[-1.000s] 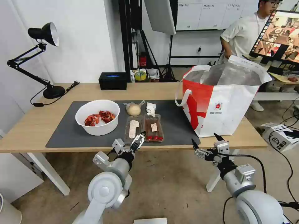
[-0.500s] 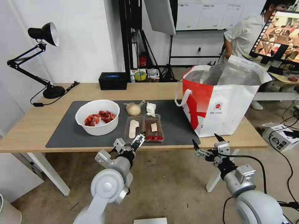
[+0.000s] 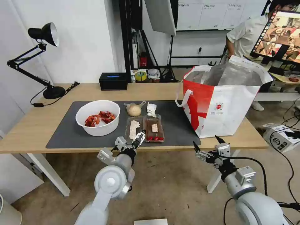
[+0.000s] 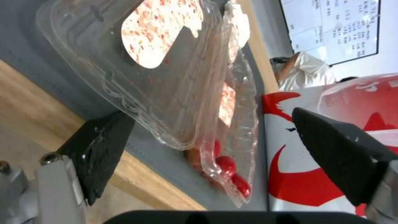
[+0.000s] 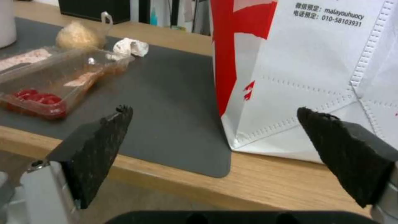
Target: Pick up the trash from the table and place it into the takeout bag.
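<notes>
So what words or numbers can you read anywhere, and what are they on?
"malayouhuocy" — printed on the white side of the takeout bag.
"010-58103931" — the line under it on the same bag.
Chinese characters before each of those lines: 微信预定 and 电话预定.
Small round red logo on the bag: too small to read.
Whiteboard writing on the back wall: too blurred to read.

hidden and cut-off parts

tray near edge masked by left gripper from the head; bag inside too deep in foil to read; bag top cut off at the right wrist; tissue clipped at frame edge.
</notes>
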Controlling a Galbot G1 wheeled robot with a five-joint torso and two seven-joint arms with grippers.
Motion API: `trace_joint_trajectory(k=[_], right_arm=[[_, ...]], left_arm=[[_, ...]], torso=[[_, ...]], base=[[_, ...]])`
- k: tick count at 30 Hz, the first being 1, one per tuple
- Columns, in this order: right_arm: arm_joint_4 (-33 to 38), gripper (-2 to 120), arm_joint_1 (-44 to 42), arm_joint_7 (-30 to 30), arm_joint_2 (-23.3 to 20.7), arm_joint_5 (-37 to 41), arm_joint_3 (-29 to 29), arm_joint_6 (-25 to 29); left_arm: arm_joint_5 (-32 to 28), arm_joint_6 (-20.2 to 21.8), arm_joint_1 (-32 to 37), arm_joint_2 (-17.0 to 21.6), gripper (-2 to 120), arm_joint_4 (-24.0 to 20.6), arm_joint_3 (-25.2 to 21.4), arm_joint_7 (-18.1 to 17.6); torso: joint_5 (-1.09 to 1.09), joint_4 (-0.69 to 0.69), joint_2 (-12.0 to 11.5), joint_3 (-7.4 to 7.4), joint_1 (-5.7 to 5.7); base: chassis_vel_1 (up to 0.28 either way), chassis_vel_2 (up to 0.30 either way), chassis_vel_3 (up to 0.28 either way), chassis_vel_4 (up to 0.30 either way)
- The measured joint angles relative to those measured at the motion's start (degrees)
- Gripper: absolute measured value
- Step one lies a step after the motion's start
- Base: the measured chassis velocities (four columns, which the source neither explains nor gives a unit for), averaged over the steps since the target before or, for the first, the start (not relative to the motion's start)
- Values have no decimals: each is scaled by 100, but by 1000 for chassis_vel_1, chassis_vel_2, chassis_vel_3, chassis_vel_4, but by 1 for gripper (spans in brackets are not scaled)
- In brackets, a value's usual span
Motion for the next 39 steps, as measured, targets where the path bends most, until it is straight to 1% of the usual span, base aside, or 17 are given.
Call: trace_joint_trajectory(k=[4, 5, 8, 11, 12, 19, 29, 33, 35, 36, 38, 39], right_arm=[[-30, 100, 21, -2, 0, -13, -7, 3], [-30, 100, 21, -2, 0, -13, -7, 3], [-52, 100, 27, -18, 28, -60, -39, 30], [-52, 100, 17, -22, 46, -70, -49, 37], [-52, 100, 6, -24, 63, -79, -52, 41], [-32, 100, -28, -27, 84, -99, -55, 50], [9, 100, -76, -27, 89, -116, -40, 50], [16, 100, -86, -24, 86, -121, -29, 50], [18, 100, -90, -25, 86, -123, -24, 50], [18, 100, -90, -25, 86, -123, -24, 50], [13, 100, -96, -41, 94, -123, -21, 50], [13, 100, -96, -41, 94, -123, -21, 50]], left_arm=[[41, -29, 49, 6, 100, -101, -38, 210], [41, -29, 49, 6, 100, -101, -38, 210], [45, -35, 62, 83, 100, -251, -99, 406], [40, -47, 65, 123, 100, -335, -123, 475], [29, -56, 77, 166, 100, -409, -144, 590], [-5, -67, 40, 209, 100, -484, -183, 760], [-127, -59, -190, 231, 100, -410, -178, 882], [-159, -48, -278, 266, 100, -355, -95, 894], [-149, -42, -391, 245, 100, -226, 51, 899], [-149, -42, -391, 245, 100, -226, 51, 899], [-86, -41, -537, 167, 100, -57, 223, 899], [-86, -41, -537, 167, 100, -57, 223, 899]], torso=[[0, 0, 1, 0, 0], [0, 0, 1, 0, 0], [0, 0, 0, 0, 0], [0, 0, 0, 0, 0], [0, 0, 0, 0, 0], [0, 0, 0, 0, 0], [0, 0, 0, 0, 0], [0, 0, 0, 0, 0], [0, 0, 0, 0, 0], [0, 0, 0, 0, 0], [0, 0, 0, 1, 0], [0, 0, 0, 1, 0]], base=[[0, 0, 0, 0], [0, 0, 0, 0], [0, 0, 0, 0], [0, 0, 0, 0], [0, 0, 0, 0], [0, 0, 0, 0], [0, 0, 0, 0], [0, 0, 0, 0], [0, 0, 0, 0], [0, 0, 0, 0], [0, 0, 0, 0], [0, 0, 0, 0]])
